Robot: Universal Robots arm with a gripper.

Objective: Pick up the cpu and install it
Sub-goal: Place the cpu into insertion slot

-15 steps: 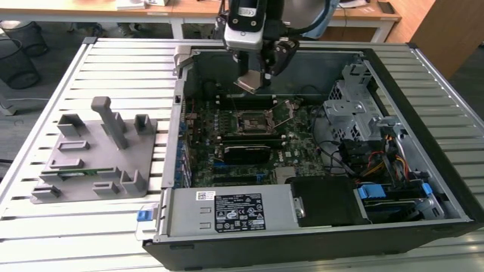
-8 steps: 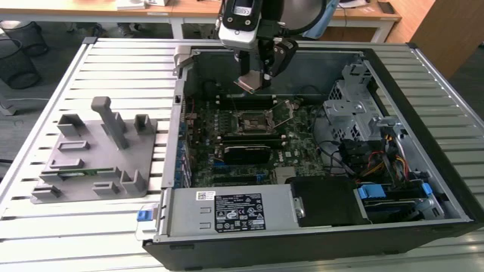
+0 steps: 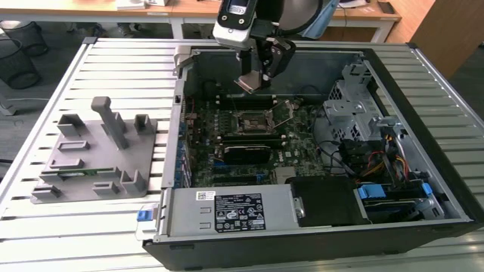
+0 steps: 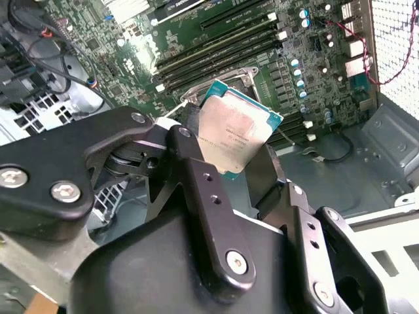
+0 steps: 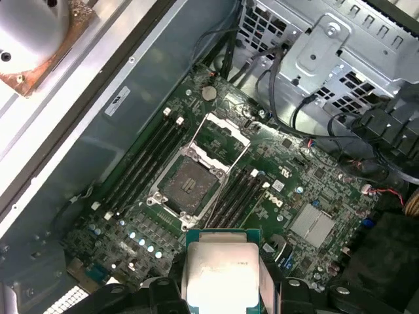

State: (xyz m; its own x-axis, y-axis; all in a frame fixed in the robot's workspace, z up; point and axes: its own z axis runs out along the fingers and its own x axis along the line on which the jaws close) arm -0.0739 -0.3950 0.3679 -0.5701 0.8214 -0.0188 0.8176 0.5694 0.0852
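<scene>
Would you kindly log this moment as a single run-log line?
claw: shut on cpu | cpu: in air over motherboard, not seated | socket: open, empty | site: inside computer case

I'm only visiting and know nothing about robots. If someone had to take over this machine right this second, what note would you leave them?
Gripper: shut on the cpu, gripped by its edges, with the metal top showing in both wrist views.
Position: the cpu is held in the air above the motherboard, inside the open computer case. It is near the black socket but clear of it.
Socket: looks empty, and its metal frame appears swung open.
Done: pickup. The cpu is in the grip and over the case.
Left: the cpu is not yet seated in the socket.
</scene>
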